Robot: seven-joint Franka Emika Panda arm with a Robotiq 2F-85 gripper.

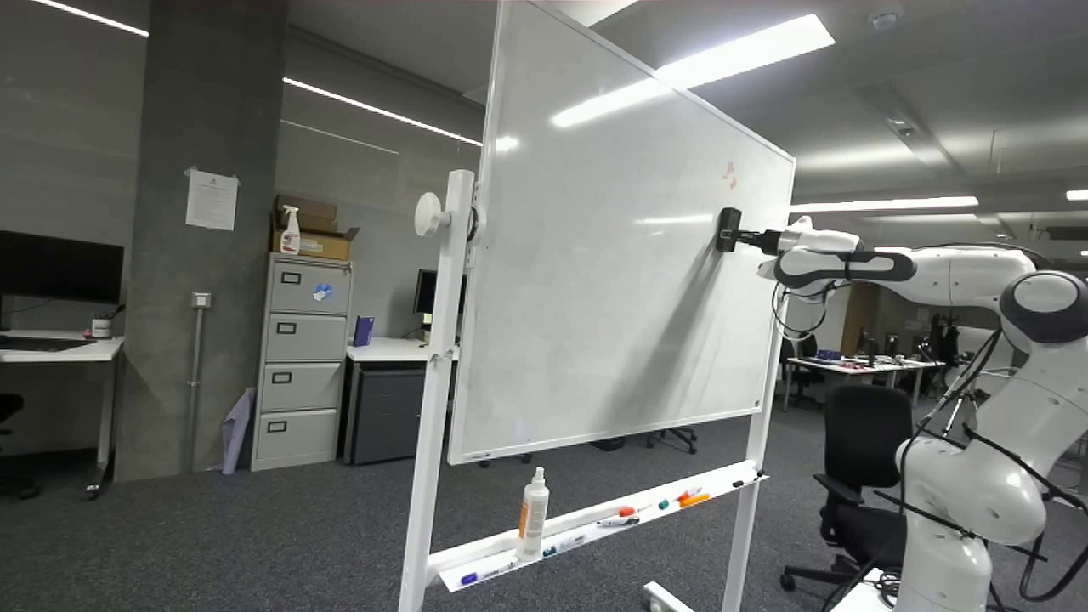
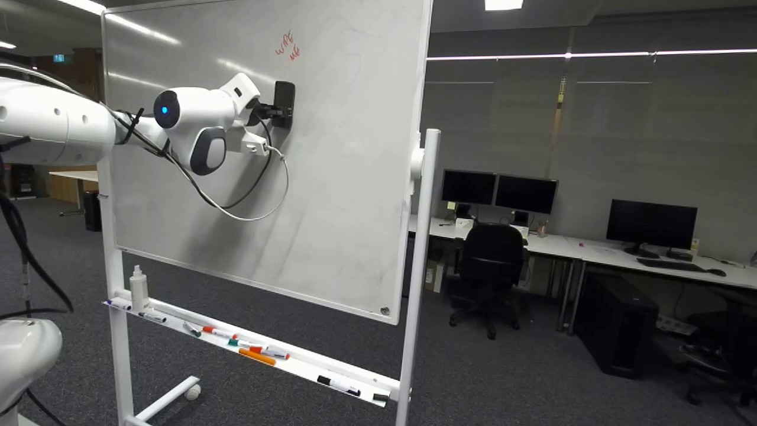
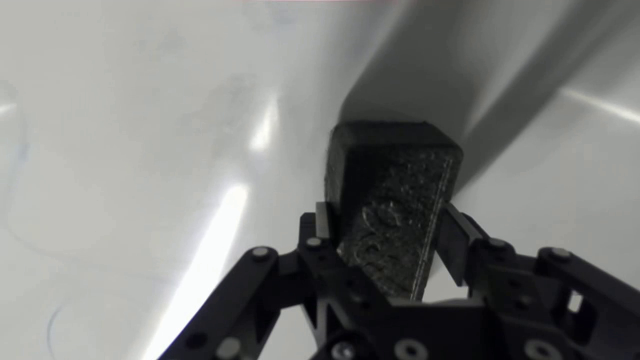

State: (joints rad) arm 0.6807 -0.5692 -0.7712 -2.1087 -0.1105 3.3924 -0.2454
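The black eraser is at the face of the whiteboard, in its upper half, though whether it presses flat there is hard to tell. The pincer is parted just the eraser's width, gripping its two sides, so the hold looks done, while the red writing higher on the whiteboard is unwiped; pens lie in the tray below the whiteboard.

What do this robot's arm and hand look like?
The arm is glossy white and rounded, with a dark round cap bearing a blue dot. Black cables and a white cable run outside it. The gripper is black and angular, with two fingers and pale round fastener heads.
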